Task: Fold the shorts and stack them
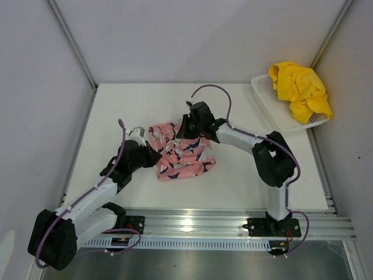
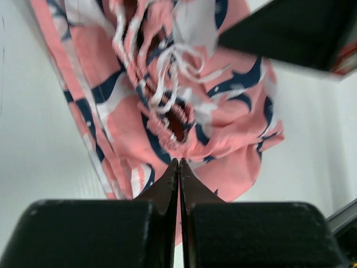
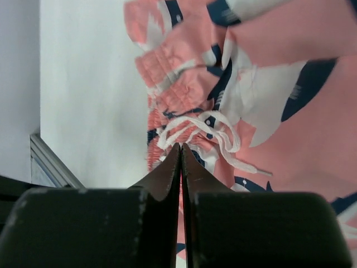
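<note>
Left side of the table [image 1: 111, 111] is bare white from the left edge in to the left arm.

Left gripper [image 2: 178, 163]: jaws pressed together, tips at the left hem of the pink printed shorts [image 1: 183, 154]. Can't tell whether any cloth is caught between them.

The pink shorts lie mid-table, crumpled and partly doubled over. The waistband is bunched up and the white drawstring [image 3: 223, 137] is loose on top. There is a bare strip between their near edge and the aluminium rail [image 1: 233, 224], and more bare table behind them to the back wall.

Right gripper [image 3: 181, 147]: jaws shut tight, tips down at the waistband by the drawstring, on the shorts' far edge. No fabric visible between the fingers.

Right of the shorts the tabletop is open, crossed only by the right arm.

The white mesh basket [image 1: 280, 116] sits in the far right corner, close to the right wall. The yellow shorts [image 1: 298, 87] are bunched in it and draped over its right rim, well apart from the pink pair.
</note>
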